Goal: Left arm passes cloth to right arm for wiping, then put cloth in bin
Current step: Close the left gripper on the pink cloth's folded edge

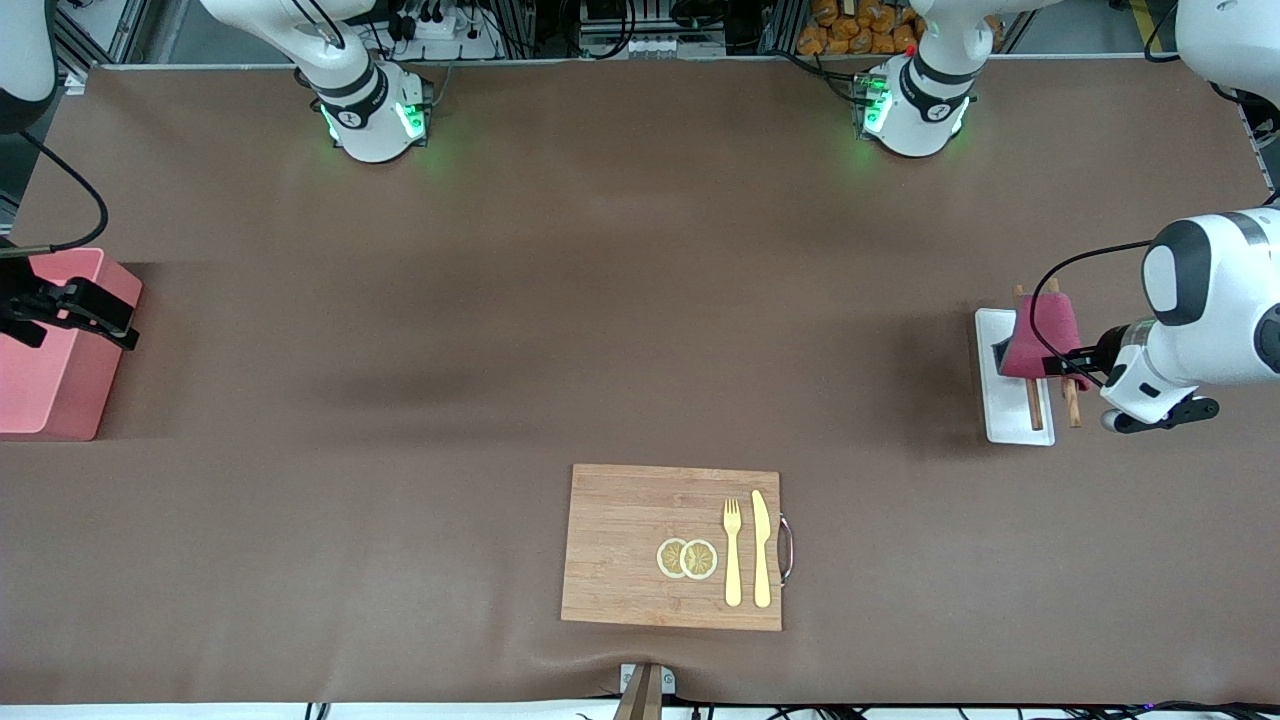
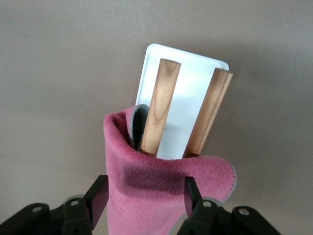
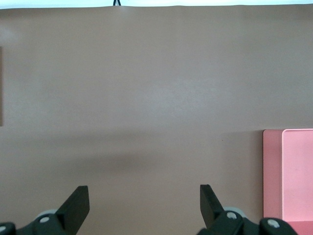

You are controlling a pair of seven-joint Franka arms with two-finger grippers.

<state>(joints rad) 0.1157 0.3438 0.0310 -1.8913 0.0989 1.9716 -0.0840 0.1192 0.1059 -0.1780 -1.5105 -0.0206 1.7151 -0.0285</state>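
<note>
The magenta-pink cloth [image 1: 1040,330] is draped over two brown sticks [image 1: 1034,405] on a white tray [image 1: 1008,415] at the left arm's end of the table. My left gripper [image 1: 1033,358] is down at the cloth, still open, with a finger on each side of it. In the left wrist view the cloth [image 2: 156,196] fills the space between the fingers [image 2: 98,196], and a small gap shows at one finger. My right gripper [image 1: 110,325] waits open and empty above the pink bin [image 1: 50,400] at the right arm's end. The right wrist view shows the bin [image 3: 293,171] at its edge.
A wooden board [image 1: 630,500] lies near the table's front edge, carrying a yellow fork [image 1: 732,550], a yellow knife [image 1: 761,548] and two lemon slices [image 1: 687,558]. Brown mat covers the table between the bin and the tray.
</note>
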